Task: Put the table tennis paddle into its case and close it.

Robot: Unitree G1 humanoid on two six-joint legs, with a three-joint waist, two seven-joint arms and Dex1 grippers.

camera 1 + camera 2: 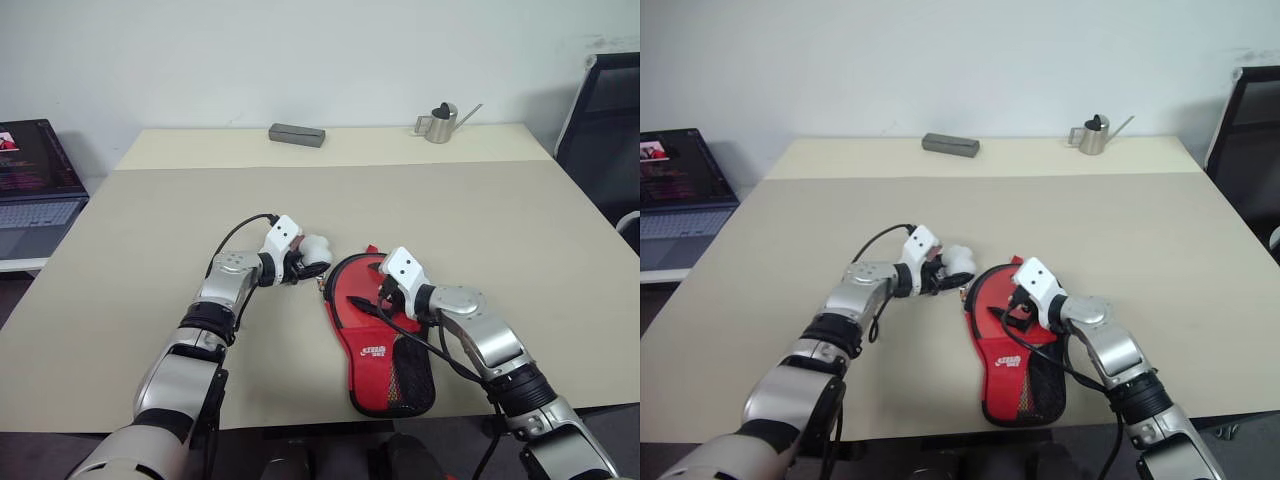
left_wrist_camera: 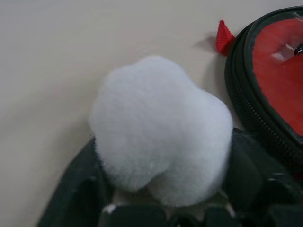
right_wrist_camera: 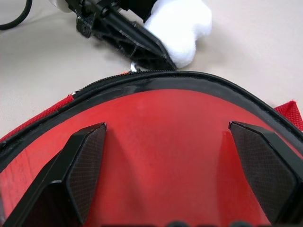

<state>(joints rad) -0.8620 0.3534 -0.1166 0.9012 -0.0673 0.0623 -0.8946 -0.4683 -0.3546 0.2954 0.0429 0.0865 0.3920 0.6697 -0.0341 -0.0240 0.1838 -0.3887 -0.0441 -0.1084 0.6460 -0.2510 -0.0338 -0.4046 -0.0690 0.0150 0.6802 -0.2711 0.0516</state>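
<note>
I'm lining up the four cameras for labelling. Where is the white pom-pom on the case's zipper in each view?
Left eye view: the white pom-pom sits at the left gripper, just left of the case.
Right eye view: same spot, left of the case's round end.
Left wrist view: large, centre.
Right wrist view: beyond the case's black rim.
Shared landmark: the case's black zipper rim.

On my feed the beige surface (image 1: 480, 215) carries a dark grey rectangular block (image 1: 297, 134) near its far edge and a small metal watering can (image 1: 439, 124) further right. I see an open laptop (image 1: 35, 185) off the left side and a black chair (image 1: 605, 120) at the right.
</note>
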